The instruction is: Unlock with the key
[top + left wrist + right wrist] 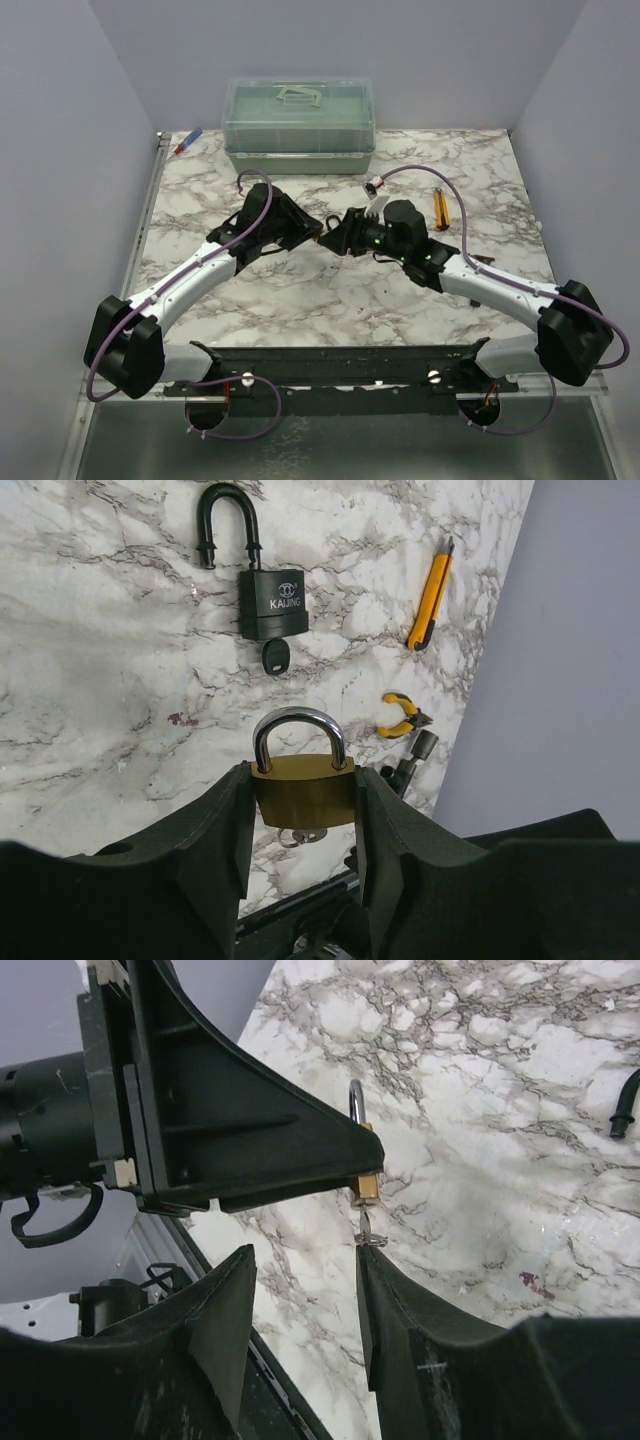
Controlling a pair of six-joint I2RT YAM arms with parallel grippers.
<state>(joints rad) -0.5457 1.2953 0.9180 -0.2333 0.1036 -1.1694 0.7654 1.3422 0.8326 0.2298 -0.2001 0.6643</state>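
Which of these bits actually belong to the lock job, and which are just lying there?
Part of the job:
- brass padlock, clamped in the left gripper
- small silvery key hanging from its underside, by the open right gripper
- black padlock, shackle open, black-headed key in it

Just lying about:
- yellow utility knife
- yellow-handled pliers
- green lidded box
- red-and-blue pen

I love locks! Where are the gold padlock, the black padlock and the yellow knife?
brass padlock [300, 792]: left wrist view, its brass body.
black padlock [272, 605]: left wrist view, its labelled body.
yellow utility knife [430, 595]: left wrist view, its handle's middle.
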